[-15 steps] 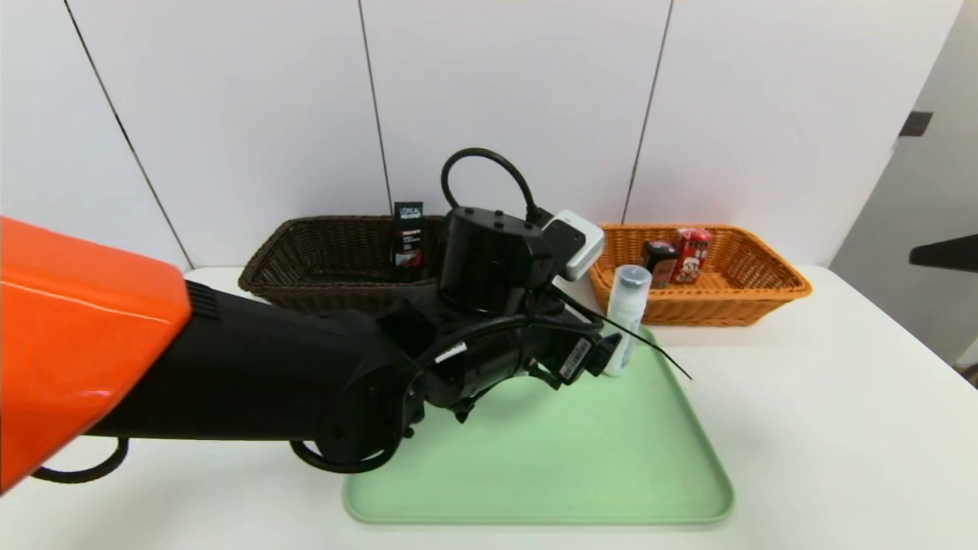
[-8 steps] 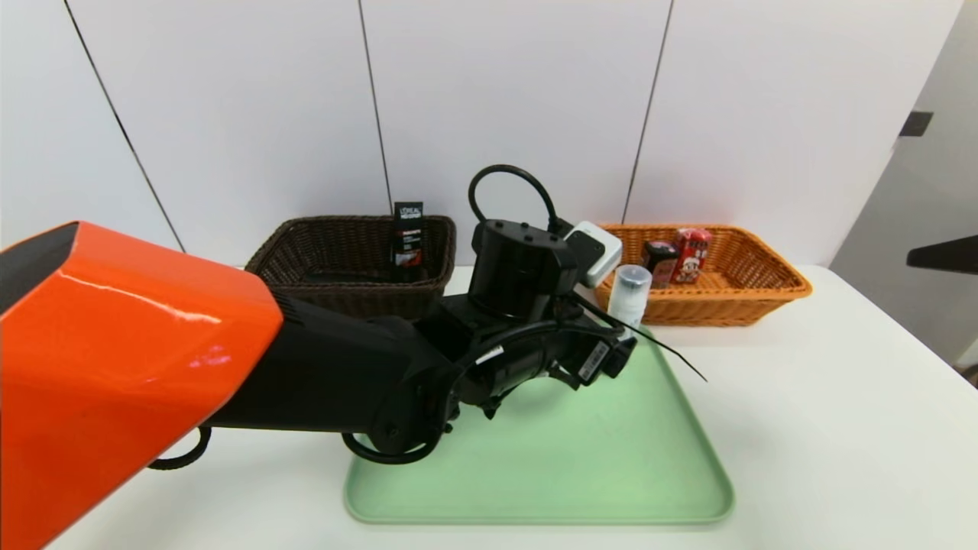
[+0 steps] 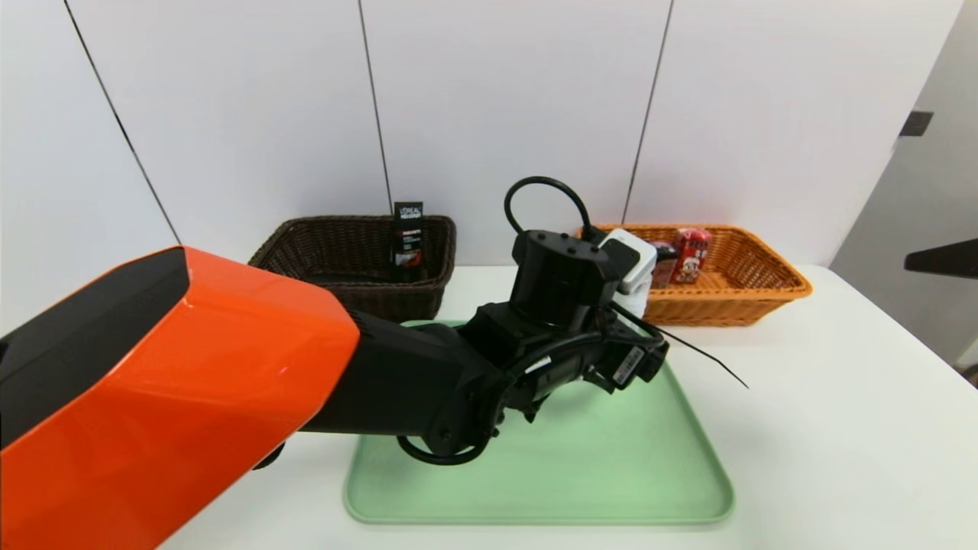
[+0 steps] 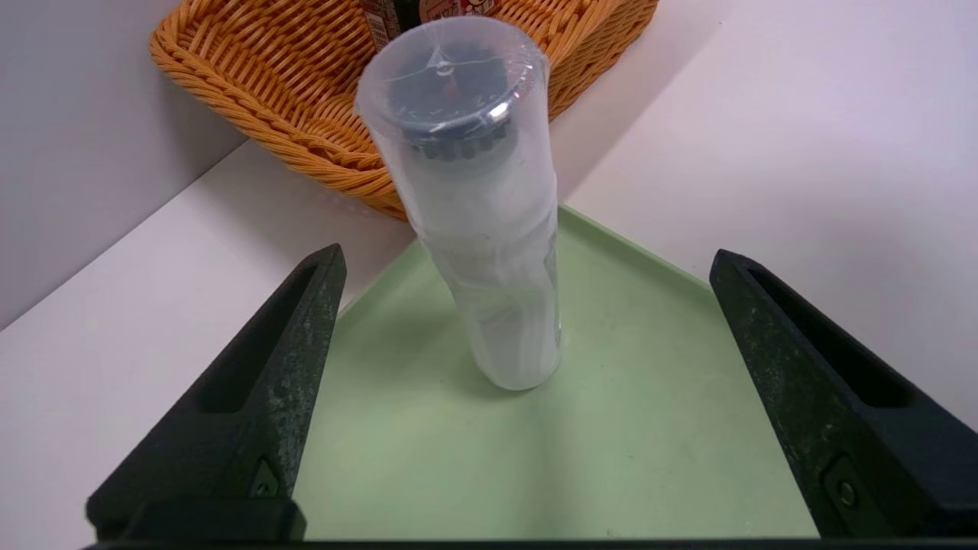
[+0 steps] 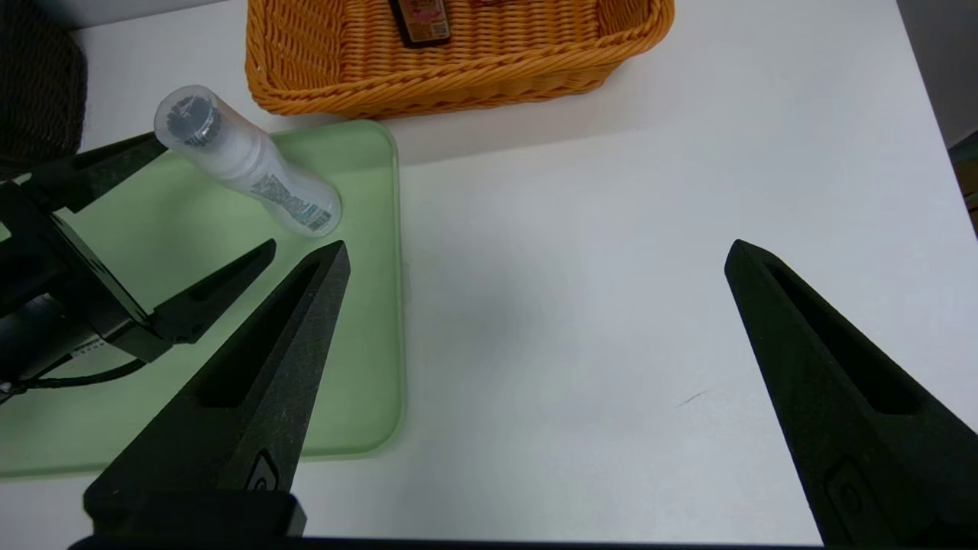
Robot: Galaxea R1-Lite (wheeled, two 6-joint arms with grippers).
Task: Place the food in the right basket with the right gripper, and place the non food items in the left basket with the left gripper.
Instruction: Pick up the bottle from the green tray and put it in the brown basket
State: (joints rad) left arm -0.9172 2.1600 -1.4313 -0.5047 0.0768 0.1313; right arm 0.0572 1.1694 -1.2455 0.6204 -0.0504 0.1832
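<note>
The left tool (image 4: 523,305) had closed in on the white bottle (image 4: 481,221) at the tray's (image 4: 428,451) far corner. It gaped wide and empty, so a grasp looked next. The right tool (image 5: 535,305) hung open, idle.

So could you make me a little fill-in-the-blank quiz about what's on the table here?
1. The white bottle stands upright on the ____ tray.
2. The left gripper faces the bottle with its jaws ____.
3. The red carton sits in the ____ basket.
4. The black tube stands in the ____ basket.

Missing words: green; open; orange; brown
</note>
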